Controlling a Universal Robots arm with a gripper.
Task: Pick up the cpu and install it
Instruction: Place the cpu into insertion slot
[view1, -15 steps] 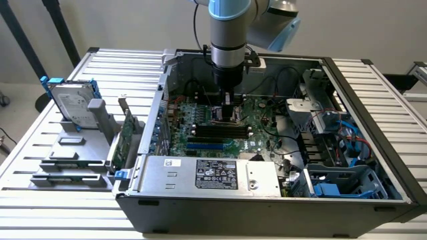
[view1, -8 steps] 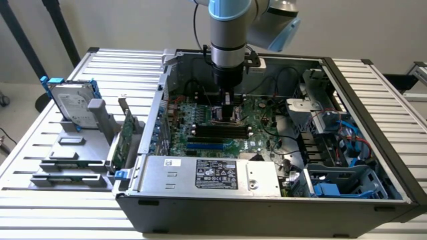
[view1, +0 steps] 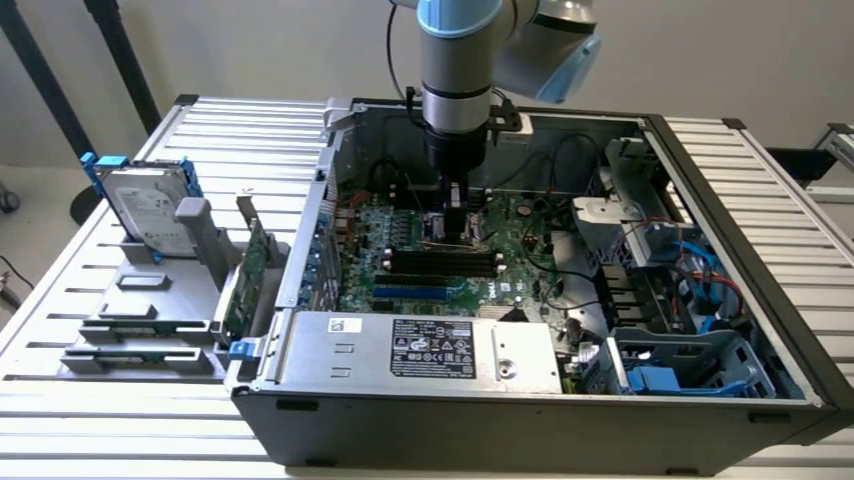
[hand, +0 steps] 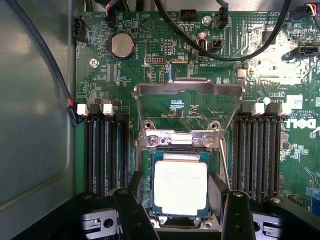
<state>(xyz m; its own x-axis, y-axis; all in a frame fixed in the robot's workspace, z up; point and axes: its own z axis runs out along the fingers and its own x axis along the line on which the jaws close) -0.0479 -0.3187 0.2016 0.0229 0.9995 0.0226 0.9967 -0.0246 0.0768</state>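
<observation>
On the slatted table (view1: 94, 420), the gripper (view1: 459, 222) hung low in the open case (view1: 534, 425) over the cpu (hand: 180, 187) at the socket (hand: 146, 170) of the green board (hand: 150, 50), a chip that looked thin, light, stiff and fragile, best taken by opposite edges; the claw was open, not pinching it.

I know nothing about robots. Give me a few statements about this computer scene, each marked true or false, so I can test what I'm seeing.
1. The arm reaches down into the open computer case. True.
2. The cpu is at the socket on the green board. True.
3. The metal hold-down frame is folded shut over the cpu. False: it stands raised, leaving the cpu's silver top bare.
4. The hard drive sits inside the case. False: it rests on a grey stand outside the case, at the exterior view's left.
</observation>
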